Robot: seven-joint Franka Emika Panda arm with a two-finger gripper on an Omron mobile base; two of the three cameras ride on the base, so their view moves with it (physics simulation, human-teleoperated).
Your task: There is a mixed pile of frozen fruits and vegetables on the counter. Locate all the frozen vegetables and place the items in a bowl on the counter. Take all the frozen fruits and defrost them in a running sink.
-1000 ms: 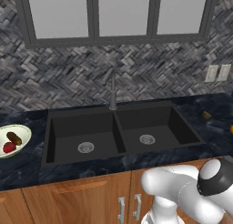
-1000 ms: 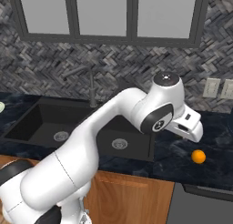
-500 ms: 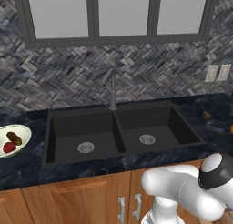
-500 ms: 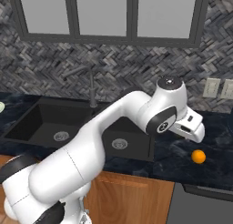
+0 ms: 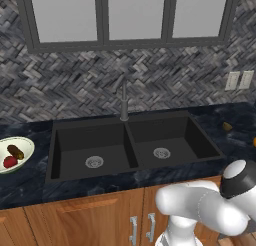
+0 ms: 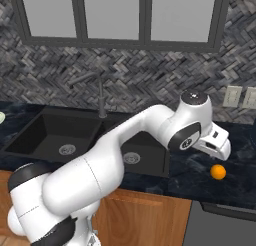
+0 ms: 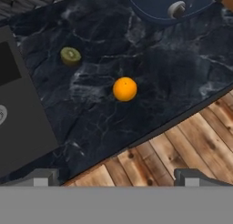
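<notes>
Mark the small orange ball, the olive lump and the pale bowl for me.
Small bright orange ball (image 7: 124, 89): hand view, centre.
Yellowish-olive lump (image 7: 71, 56): hand view, top face.
Shallow pale greenish-white bowl (image 5: 27, 144): left base view, rim.

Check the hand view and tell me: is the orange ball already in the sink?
No, the orange ball lies on the dark counter, apart from the sink and the yellowish-olive lump.

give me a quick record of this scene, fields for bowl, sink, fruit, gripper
bowl: pale bowl on the counter left of the sink, holding a red round item and a dark brown oblong item
sink: black double sink, both basins bare, no water seen at the faucet
fruit: orange ball and olive lump lie apart on the counter right of the sink
gripper: gripper open, holding nothing, above the orange ball
</notes>
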